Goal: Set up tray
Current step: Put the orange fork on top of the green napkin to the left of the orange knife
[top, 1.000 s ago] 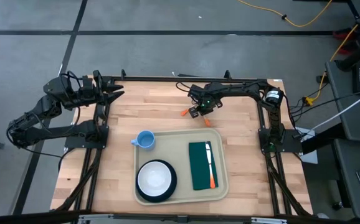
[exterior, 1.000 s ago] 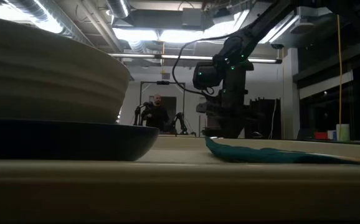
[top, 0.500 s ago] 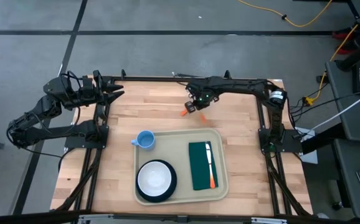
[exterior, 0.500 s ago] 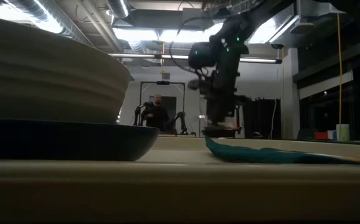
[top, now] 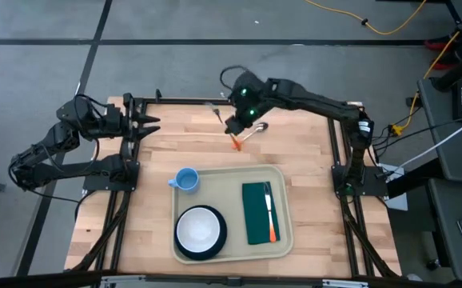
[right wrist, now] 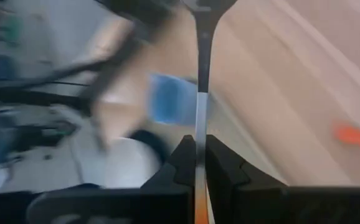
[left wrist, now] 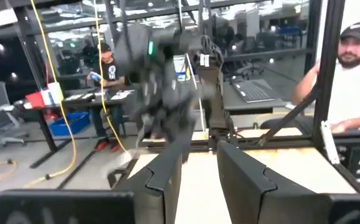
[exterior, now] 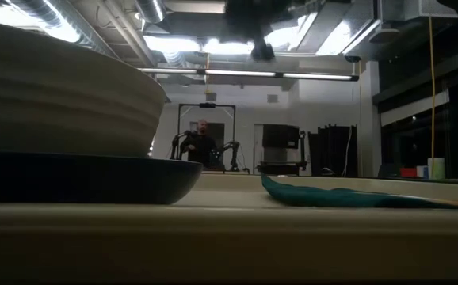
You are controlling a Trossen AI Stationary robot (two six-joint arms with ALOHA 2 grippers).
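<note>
The beige tray (top: pixel 231 200) carries a white bowl (top: pixel 200 229) on a dark plate, a green napkin (top: pixel 256 214) with an orange-handled utensil (top: pixel 270 218) lying on it, and a blue cup (top: pixel 186 180) at its far left corner. My right gripper (top: pixel 233 127) (right wrist: pixel 200 155) hangs above the table beyond the tray's far edge, shut on a silver utensil (right wrist: pixel 199 93) with an orange handle. A second orange-handled spoon (top: pixel 247 136) lies flat on the wood below it. My left gripper (top: pixel 147 122) (left wrist: pixel 198 168) waits open at the table's far left. My right gripper pinches the utensil between its two fingers (right wrist: pixel 183 163) on the silver shaft (right wrist: pixel 199 134), just past the orange handle end (right wrist: pixel 196 214). The utensil is lifted clear of the table. Its silver head (right wrist: pixel 205 5) points away from the wrist camera.
Bare wood lies between the tray's far rim (top: pixel 229 169) and the table's far edge. In the low view the bowl and plate (exterior: pixel 62 158) fill the near left and the napkin (exterior: pixel 348 194) lies at the right. People (left wrist: pixel 354 68) are in the room beyond the table.
My right gripper has risen from the wood just beyond the tray's far edge and swung toward the far left, leaving the top of the low view. It carries one orange-handled utensil up with it; the other spoon stays on the table.
</note>
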